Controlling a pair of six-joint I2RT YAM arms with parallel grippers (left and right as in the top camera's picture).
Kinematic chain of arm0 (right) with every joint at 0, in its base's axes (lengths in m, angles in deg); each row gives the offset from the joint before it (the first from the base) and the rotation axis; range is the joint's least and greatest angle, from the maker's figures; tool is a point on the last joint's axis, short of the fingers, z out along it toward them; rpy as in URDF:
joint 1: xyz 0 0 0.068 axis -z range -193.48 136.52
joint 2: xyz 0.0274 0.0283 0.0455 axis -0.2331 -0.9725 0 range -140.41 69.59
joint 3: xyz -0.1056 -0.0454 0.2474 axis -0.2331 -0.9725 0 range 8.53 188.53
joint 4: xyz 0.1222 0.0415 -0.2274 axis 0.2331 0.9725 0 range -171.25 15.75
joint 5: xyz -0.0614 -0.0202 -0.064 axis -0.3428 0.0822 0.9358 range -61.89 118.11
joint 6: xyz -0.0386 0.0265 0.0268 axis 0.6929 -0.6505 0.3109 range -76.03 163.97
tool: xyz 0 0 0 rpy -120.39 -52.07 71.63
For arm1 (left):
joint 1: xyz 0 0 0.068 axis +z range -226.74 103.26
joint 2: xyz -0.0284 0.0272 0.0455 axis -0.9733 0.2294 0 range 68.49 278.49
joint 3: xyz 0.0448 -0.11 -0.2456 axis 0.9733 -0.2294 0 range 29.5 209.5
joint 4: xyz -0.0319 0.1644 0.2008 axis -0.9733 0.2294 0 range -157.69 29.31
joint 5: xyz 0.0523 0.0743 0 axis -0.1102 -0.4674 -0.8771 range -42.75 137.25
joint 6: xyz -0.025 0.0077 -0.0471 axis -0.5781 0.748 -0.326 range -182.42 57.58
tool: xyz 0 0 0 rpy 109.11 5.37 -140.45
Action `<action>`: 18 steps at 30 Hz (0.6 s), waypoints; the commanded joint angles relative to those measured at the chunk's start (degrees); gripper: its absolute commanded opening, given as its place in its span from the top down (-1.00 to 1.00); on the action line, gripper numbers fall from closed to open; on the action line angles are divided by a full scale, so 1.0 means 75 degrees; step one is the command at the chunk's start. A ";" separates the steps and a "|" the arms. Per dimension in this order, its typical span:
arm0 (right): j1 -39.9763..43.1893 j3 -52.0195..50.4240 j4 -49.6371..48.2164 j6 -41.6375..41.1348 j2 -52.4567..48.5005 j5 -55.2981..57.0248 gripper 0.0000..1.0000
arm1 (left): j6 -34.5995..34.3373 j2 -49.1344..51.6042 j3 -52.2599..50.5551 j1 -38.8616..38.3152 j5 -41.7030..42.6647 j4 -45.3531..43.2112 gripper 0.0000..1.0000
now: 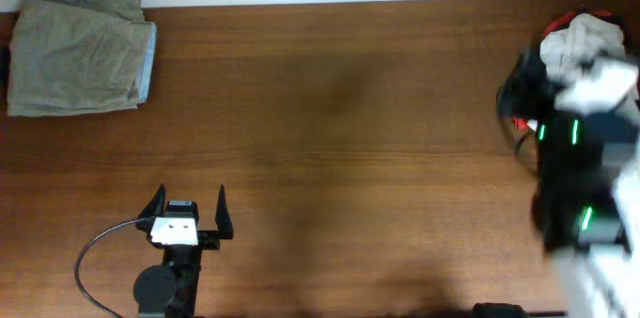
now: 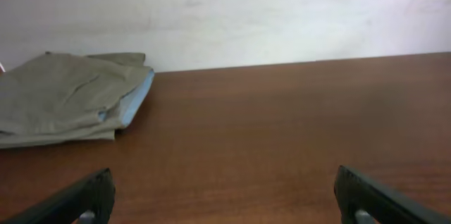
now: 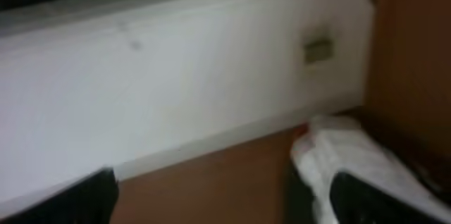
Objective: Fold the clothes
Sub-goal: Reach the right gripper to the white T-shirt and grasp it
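Note:
The white T-shirt (image 1: 585, 38) lies crumpled at the far right edge of the table, on top of a dark pile. It also shows in the right wrist view (image 3: 345, 157), beyond the right finger. My right gripper (image 3: 232, 203) is open and empty, high above the table. In the overhead view the blurred right arm (image 1: 585, 158) covers part of the shirt. My left gripper (image 1: 190, 198) is open and empty near the front left of the table, far from the shirt; it shows in its own wrist view (image 2: 225, 199) too.
A folded olive-khaki garment (image 1: 80, 53) lies at the back left corner, and also shows in the left wrist view (image 2: 63, 97). A black shirt with red trim (image 1: 518, 88) lies under the white shirt. A white wall (image 2: 246, 13) runs behind the table.

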 commanded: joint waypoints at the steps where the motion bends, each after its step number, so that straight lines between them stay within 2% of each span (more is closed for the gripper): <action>1: 0.1049 0.2637 0.1853 0.0335 -0.2871 0.0533 -0.97 | 0.0114 -0.0055 -0.0047 0.0029 0.0055 0.0006 -0.98; 2: 0.1361 0.3383 0.2436 0.0335 -0.3777 0.0527 -0.97 | 0.0114 -0.0055 -0.0047 0.0029 0.0055 0.0006 -0.98; 4: 0.1766 0.3920 0.2862 0.0536 -0.4832 0.0527 -0.97 | 0.0114 -0.0055 -0.0047 0.0029 0.0055 0.0006 -0.98; 9: 0.2532 0.3920 0.2669 0.0536 -0.7105 0.0527 -1.00 | 0.0114 -0.0055 -0.0047 0.0029 0.0055 0.0006 -0.98; 10: 0.2573 0.3920 0.2687 0.0533 -0.7408 0.0522 -0.58 | 0.0114 -0.0055 -0.0047 0.0029 0.0055 0.0006 -0.98; 11: 0.2573 0.3911 0.2696 0.0533 -0.7571 0.0522 -0.35 | 0.0114 -0.0055 -0.0047 0.0029 0.0055 0.0006 -0.98; 12: 0.2573 0.3899 0.2699 0.0533 -0.7810 0.0525 -0.16 | 0.0114 -0.0055 -0.0047 0.0029 0.0055 0.0006 -0.99; 14: 0.2573 0.3891 0.2722 0.0533 -0.7988 0.0297 0.05 | 0.0114 -0.0055 -0.0047 0.0029 0.0055 0.0006 -0.98; 15: 0.2573 0.3891 0.2713 0.0533 -0.8020 0.0038 0.07 | 0.0114 -0.0055 -0.0047 0.0029 0.0055 0.0006 -0.99; 16: 0.2573 0.3891 0.2693 0.0533 -0.8038 -0.0423 -0.08 | 0.0114 -0.0055 -0.0047 0.0029 0.0055 0.0006 -0.98; 17: 0.2573 0.3891 0.2687 0.0530 -0.8038 -0.0597 -0.13 | 0.0114 -0.0055 -0.0047 0.0029 0.0055 0.0006 -0.99; 18: 0.2573 0.3891 0.2637 0.0533 -0.8038 -0.0720 -0.32 | 0.0114 -0.0055 -0.0047 0.0029 0.0055 0.0006 -0.98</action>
